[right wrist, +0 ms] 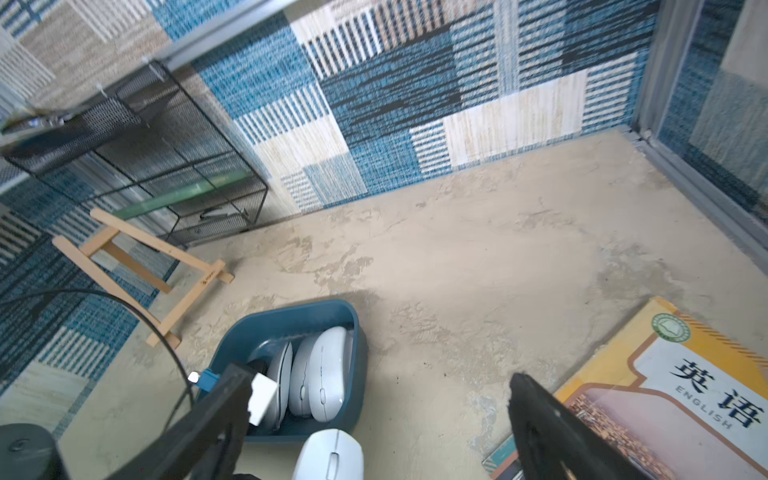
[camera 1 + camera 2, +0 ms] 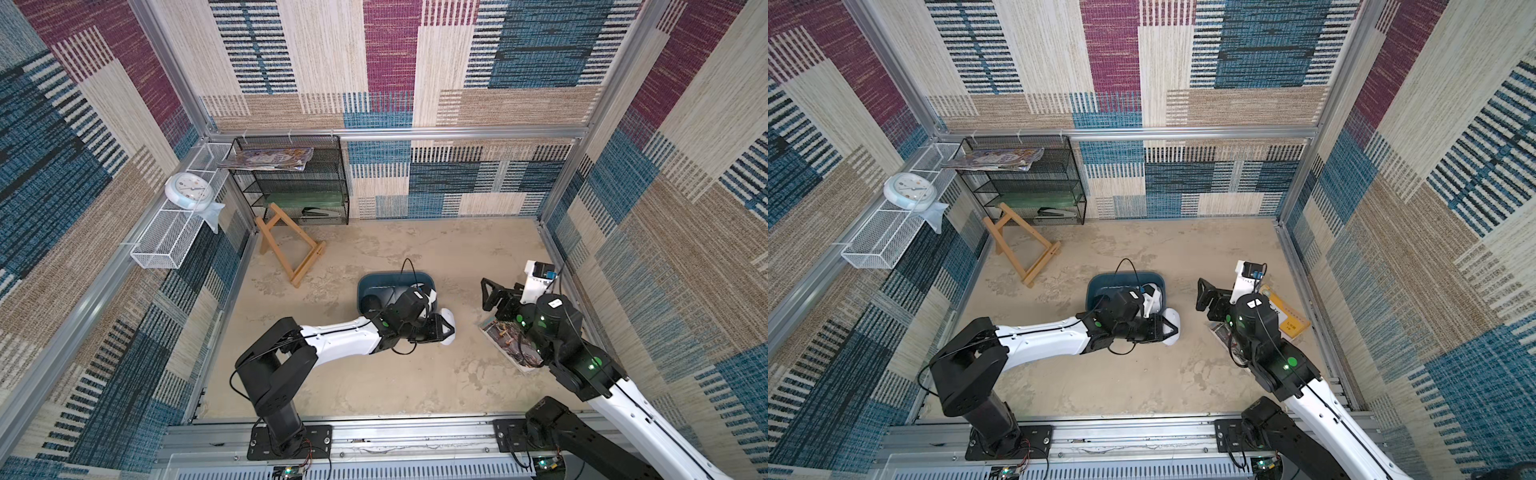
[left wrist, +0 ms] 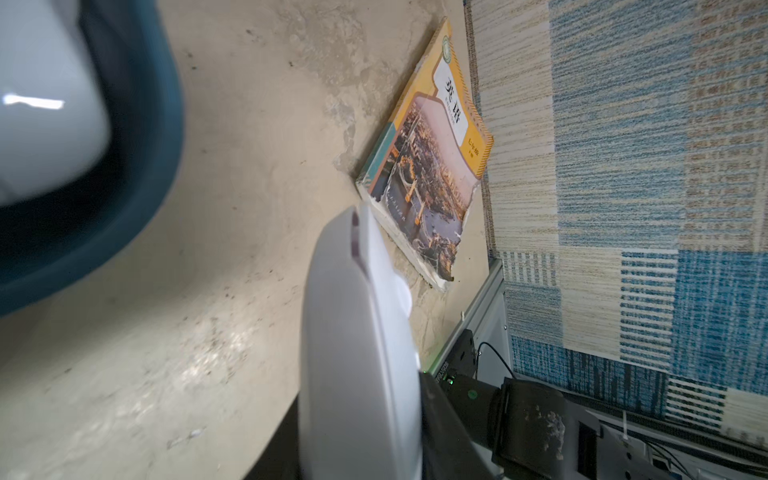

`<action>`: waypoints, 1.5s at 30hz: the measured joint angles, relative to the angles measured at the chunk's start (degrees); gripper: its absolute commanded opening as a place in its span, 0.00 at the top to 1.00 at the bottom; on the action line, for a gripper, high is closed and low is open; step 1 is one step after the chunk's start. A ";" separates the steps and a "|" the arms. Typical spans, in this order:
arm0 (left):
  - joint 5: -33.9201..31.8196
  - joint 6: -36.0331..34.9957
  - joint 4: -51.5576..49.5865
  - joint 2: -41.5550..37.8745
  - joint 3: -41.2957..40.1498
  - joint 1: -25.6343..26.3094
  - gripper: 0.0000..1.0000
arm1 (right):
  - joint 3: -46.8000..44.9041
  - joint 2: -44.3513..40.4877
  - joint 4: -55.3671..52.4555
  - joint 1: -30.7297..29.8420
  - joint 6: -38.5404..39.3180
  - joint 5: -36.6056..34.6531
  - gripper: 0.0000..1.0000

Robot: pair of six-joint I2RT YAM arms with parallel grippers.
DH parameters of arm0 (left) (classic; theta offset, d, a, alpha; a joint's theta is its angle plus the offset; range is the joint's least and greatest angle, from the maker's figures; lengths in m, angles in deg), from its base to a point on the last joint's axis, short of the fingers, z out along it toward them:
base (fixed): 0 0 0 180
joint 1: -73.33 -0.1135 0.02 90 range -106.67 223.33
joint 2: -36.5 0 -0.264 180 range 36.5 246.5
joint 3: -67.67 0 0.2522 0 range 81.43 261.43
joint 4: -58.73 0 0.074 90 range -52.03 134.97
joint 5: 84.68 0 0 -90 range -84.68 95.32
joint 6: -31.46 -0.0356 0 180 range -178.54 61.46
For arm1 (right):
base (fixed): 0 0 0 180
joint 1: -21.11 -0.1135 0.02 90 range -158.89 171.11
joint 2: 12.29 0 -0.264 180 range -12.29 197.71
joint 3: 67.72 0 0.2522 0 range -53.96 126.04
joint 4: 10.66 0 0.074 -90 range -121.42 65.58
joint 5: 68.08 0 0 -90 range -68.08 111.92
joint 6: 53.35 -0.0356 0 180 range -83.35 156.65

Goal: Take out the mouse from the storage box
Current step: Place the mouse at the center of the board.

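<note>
Left gripper (image 2: pixel 440 330): closed narrowly on the white mouse (image 2: pixel 450 316), its black fingers clamping the body from either side.
Mouse: outside the storage box (image 2: pixel 374 282), just beside the box's near right corner and over the desk (image 2: pixel 374 374); the left wrist view shows it edge-on (image 3: pixel 357 353). It does not touch the desk.
Storage box: a dark teal tub near the middle of the desk, partly covered by the left arm in both top views. The right wrist view shows its wall (image 1: pixel 291 316).
Other mice (image 1: pixel 320 374): white, grey and black, side by side inside the box.
Right gripper (image 2: pixel 503 294): jaws spread wide and holding nothing, above the desk to the right of the box.
Book (image 1: pixel 665 395): yellow-covered, lying flat on the desk by the right wall, below the right arm.
Wooden easel (image 2: pixel 291 245): on the desk at far left, in front of the black mesh rack (image 2: pixel 299 183).
</note>
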 measured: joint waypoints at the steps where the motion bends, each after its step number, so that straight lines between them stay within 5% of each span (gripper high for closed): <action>1: -0.66 -0.55 -1.11 1.33 2.01 0.52 0.80 | -0.07 -1.07 -0.48 0.00 -0.15 -0.59 0.00; 8: -5.60 -3.96 -12.79 12.28 16.22 3.17 0.81 | -2.29 -6.34 -3.17 0.00 -1.60 -2.82 0.00; 22: -8.20 -4.33 -23.71 22.25 27.04 3.39 0.77 | -5.90 -10.71 -4.70 0.00 -2.36 -3.08 0.01; 33: -8.74 -3.45 -24.37 21.84 26.18 3.52 0.38 | -6.29 -9.64 -4.74 0.00 -2.29 -2.23 0.01; 45: -16.28 -7.63 -32.41 9.38 21.51 4.59 0.21 | -0.48 -1.60 -5.14 0.00 -0.07 -2.97 0.01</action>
